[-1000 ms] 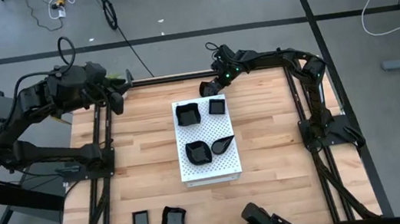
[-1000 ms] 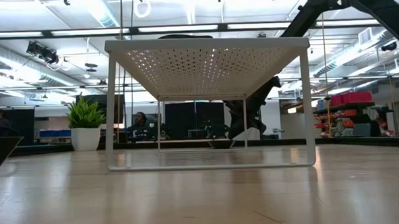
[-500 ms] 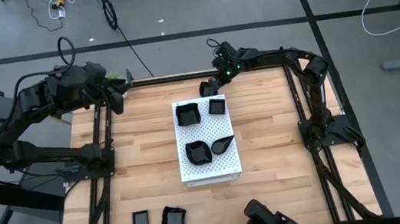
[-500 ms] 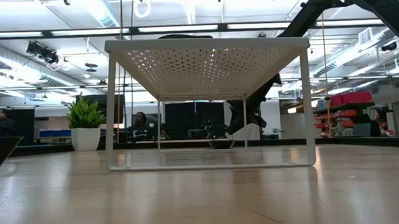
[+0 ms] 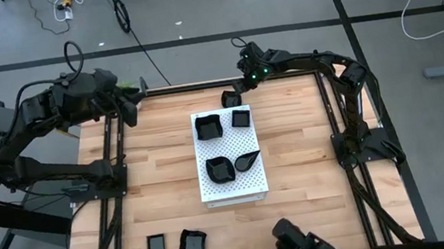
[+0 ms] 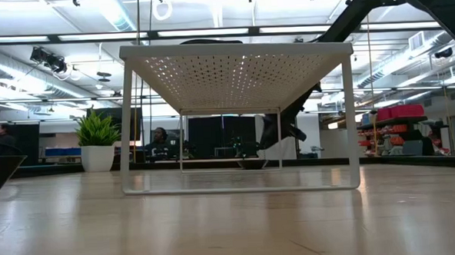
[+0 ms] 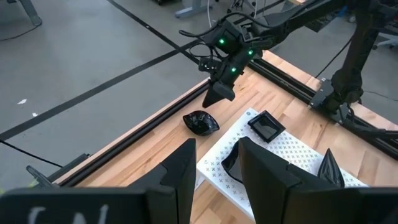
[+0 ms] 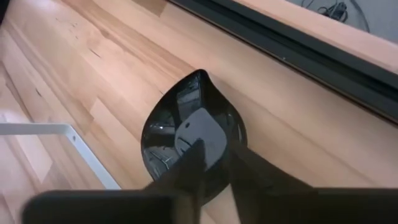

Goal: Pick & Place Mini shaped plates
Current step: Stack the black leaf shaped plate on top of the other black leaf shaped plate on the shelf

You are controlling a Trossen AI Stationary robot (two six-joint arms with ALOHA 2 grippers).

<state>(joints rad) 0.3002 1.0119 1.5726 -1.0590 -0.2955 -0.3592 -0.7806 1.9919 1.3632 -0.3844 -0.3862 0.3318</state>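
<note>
Right gripper (image 7: pixel 219 94) hangs just above a teardrop-shaped black plate (image 5: pixel 230 98) that lies on the wooden table (image 5: pixel 300 131) at its far edge, just beyond the far end of the white perforated board (image 5: pixel 235 187). In the right wrist view the two dark fingers (image 8: pixel 193 158) stand over the glossy dish with a narrow gap between them, and the plate rests flat on the wood; whether the fingertips touch its rim cannot be told. From the left wrist view the gripper is seen lifted clear of the dish, nothing clamped in it.

On the raised board sit four more mini plates: a wavy-edged one (image 5: pixel 208 127) and a small square one (image 5: pixel 241 118) at the far end, then a deeper wavy dish (image 5: pixel 219 169) and a leaf-shaped one (image 5: pixel 247 161) near the middle. Two others lie on the table near its front edge, a small square plate (image 5: pixel 157 244) and a wavy-edged plate (image 5: pixel 191 243) just beside it.

Left gripper (image 5: pixel 128 111) waits over the table's far left corner, its fingers (image 7: pixel 264 180) parted and holding nothing.
</note>
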